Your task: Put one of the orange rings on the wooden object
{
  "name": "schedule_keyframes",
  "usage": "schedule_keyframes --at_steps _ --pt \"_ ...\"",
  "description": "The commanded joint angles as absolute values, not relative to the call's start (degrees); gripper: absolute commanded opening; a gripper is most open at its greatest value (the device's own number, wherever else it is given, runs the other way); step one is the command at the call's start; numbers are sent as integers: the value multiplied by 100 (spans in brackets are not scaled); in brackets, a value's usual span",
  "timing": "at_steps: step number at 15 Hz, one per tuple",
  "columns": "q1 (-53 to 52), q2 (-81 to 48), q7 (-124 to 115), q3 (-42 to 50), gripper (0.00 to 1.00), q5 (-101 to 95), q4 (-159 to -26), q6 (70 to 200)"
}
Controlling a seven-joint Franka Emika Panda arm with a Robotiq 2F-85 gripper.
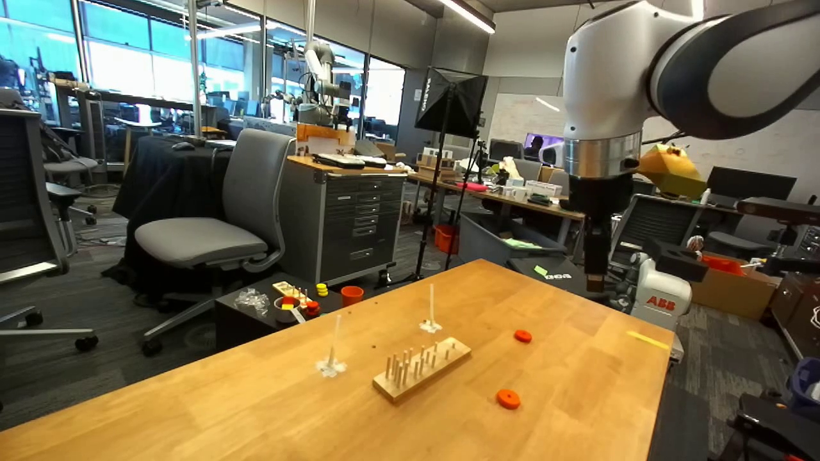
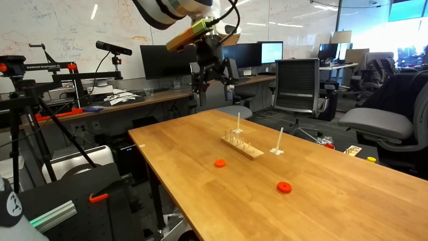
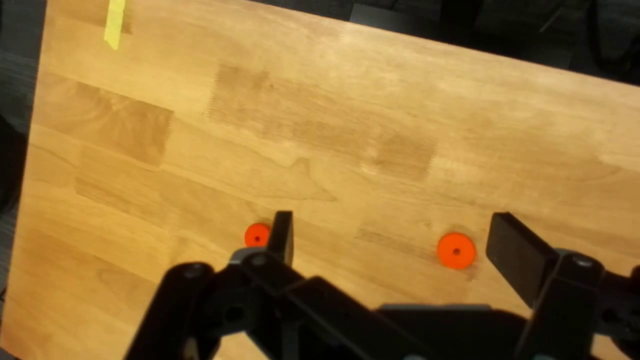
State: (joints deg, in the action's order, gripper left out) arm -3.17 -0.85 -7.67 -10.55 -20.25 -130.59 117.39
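Gripper [image 2: 215, 97] hanging, jaws wide apart, holding nothing.
I'm seeing room between orange rings [image 1: 508, 400], wooden object [image 1: 426, 371] and table edge [image 1: 658, 384].

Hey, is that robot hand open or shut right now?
Open. In the wrist view, the hand shows a wide gap between its fingers.

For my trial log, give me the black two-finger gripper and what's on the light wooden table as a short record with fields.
tool: black two-finger gripper, open, holding nothing
surface: light wooden table
rings: flat round orange ring; second flat round orange ring, lying apart
target: pale pegged wooden block, no ring on it
beside target: thin pale rod; second thin pale rod, both standing
by a table corner: yellow strip
progress: no ring placed yet
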Motion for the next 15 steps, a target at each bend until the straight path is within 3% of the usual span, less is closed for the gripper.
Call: schedule_keyframes --at_steps 1,6,7,15 --pt "-390 -595 452 -843 100 -1820 -12745 11687" --pt "-320 -1459 1586 -703 100 -1434 -12275 11472" --pt "-382 -1022 1287 -678 100 -1640 -12697 11703" --pt "-300 -1352 1539 -751 100 -935 -12659 12188"
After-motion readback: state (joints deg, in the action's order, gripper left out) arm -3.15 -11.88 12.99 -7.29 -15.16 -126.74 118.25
